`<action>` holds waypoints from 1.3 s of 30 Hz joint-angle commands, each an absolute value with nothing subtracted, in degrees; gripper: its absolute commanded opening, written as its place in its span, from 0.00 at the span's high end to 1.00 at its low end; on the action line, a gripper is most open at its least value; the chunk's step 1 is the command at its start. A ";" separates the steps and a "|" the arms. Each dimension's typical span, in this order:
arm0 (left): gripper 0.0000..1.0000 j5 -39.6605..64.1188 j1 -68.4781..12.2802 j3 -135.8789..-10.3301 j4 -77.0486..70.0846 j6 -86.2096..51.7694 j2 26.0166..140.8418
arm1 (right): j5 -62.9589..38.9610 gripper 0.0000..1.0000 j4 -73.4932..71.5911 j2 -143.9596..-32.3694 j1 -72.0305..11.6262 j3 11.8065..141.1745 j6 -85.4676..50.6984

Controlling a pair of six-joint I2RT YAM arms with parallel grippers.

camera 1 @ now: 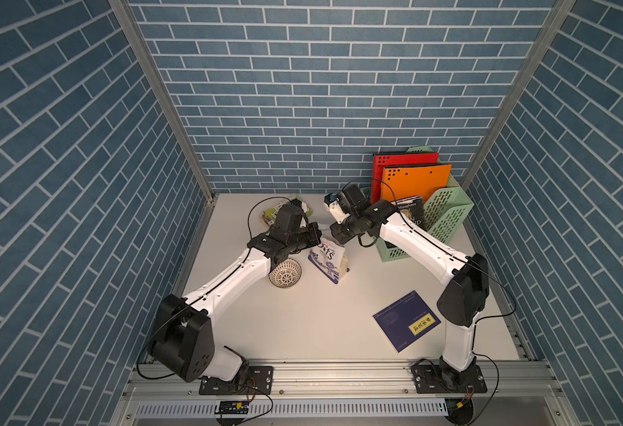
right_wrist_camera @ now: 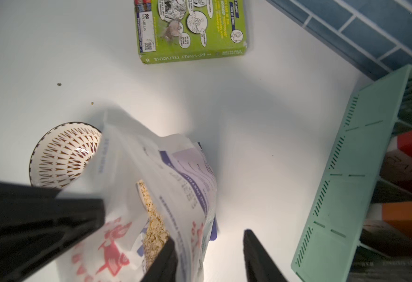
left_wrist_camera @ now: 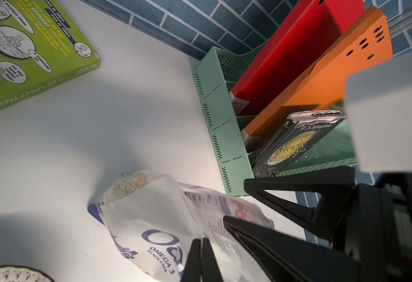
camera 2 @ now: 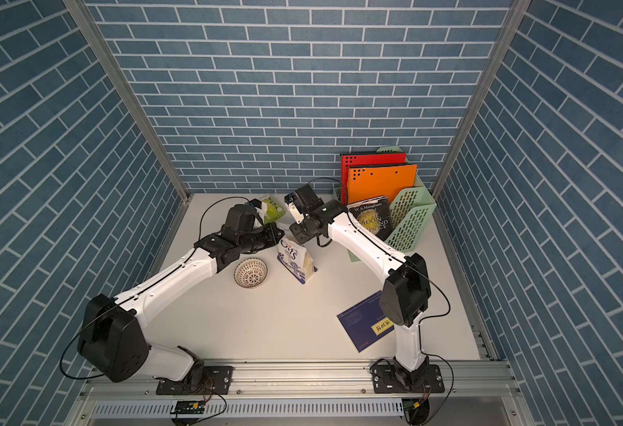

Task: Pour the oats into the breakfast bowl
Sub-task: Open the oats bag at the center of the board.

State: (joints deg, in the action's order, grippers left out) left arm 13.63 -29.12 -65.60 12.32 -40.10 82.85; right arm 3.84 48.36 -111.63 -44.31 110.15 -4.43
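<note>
Left pincer (left_wrist_camera: 201,258) was shut tight on the top edge of the oats pouch (camera 1: 327,262). The pouch stood on the tabletop (camera 1: 302,324), just beside the breakfast bowl (camera 1: 285,273). My right pincer (right_wrist_camera: 209,236) sat with jaws apart, straddling the pouch's far flap without clamping it. The mouth gaped, and oat flakes (right_wrist_camera: 153,232) showed inside.

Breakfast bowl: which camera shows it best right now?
A top view: the breakfast bowl sits whole, visibly empty. The right wrist view has it partly hidden behind the oats pouch; the left wrist view catches only a rim sliver.
</note>
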 commanded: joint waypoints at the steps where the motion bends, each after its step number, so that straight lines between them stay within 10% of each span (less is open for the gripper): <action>1: 1.00 12.95 -29.29 -65.61 12.88 -38.83 79.54 | 12.46 0.79 53.76 -112.42 -44.14 115.55 -6.23; 7: 1.00 13.32 -29.26 -65.21 19.29 -35.87 78.72 | 19.73 1.00 55.54 -114.23 -44.08 120.74 -2.60; 17: 1.00 25.38 -27.64 -67.96 19.71 -37.78 79.54 | 26.62 1.00 48.54 -115.36 -44.44 120.88 5.01; 26: 1.00 28.72 -26.89 -69.02 16.07 -41.11 81.66 | 13.35 1.00 38.63 -110.16 -43.44 109.91 6.64; 39: 1.00 25.10 -26.89 -69.24 15.73 -39.62 82.79 | -18.50 0.11 10.07 -82.58 -29.91 72.00 -1.78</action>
State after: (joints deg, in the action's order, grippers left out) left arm 24.91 -26.92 -66.83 17.50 -40.45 82.76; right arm -10.87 22.81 -88.66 -31.22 79.94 1.04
